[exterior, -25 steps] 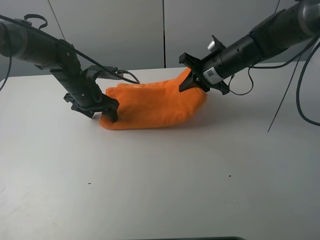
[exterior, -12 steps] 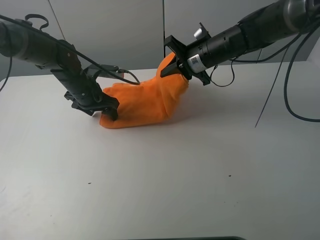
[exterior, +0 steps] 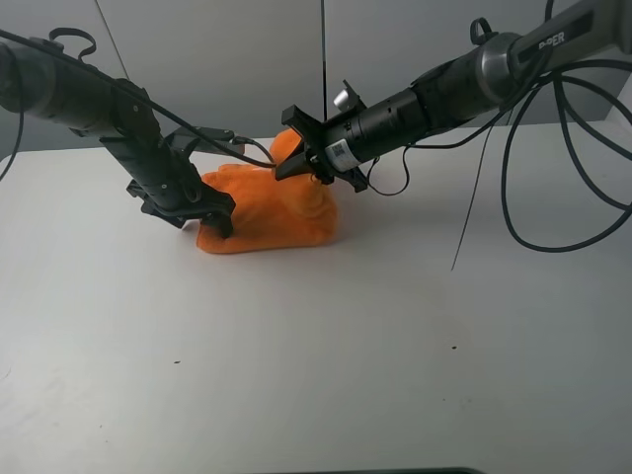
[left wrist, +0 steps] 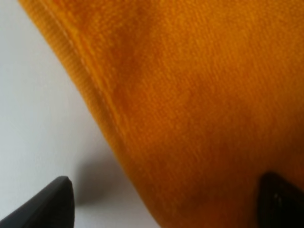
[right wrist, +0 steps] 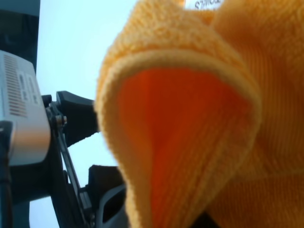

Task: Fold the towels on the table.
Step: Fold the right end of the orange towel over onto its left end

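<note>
The orange towel (exterior: 259,215) lies bunched at the back of the table (exterior: 316,375). Your right fingers (exterior: 304,160) pinch its raised corner: carry it low across the pile and lay it flat. Your left fingers (left wrist: 50,206) stand spread at the left hem; pin it there.

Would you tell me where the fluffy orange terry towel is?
Exterior high view: the fluffy orange terry towel sits on the white table, left of centre, between the left tool and right tool.
</note>
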Tool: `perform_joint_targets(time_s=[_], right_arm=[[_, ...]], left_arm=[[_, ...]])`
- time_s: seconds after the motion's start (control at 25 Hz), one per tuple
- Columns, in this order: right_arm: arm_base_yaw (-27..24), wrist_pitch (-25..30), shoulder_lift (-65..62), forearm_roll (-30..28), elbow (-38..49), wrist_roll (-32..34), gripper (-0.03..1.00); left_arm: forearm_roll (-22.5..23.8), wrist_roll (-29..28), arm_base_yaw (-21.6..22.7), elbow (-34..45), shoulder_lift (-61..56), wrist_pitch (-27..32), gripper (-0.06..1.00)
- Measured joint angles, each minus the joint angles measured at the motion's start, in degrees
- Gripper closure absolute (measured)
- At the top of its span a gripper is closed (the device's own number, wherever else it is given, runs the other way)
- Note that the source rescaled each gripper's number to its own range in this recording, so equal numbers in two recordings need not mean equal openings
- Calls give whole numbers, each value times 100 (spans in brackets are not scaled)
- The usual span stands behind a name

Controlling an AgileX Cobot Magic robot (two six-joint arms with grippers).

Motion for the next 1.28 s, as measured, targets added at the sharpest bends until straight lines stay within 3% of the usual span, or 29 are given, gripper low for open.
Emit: perform_joint_targets(time_s=[0.84, 1.28], right_arm=[[13, 251, 832, 847, -50, -285, 93], [13, 176, 845, 972, -50, -261, 93]], left_arm=[[91, 34, 0, 0, -161, -133, -5], [900, -329, 133, 0, -1261, -191, -6]])
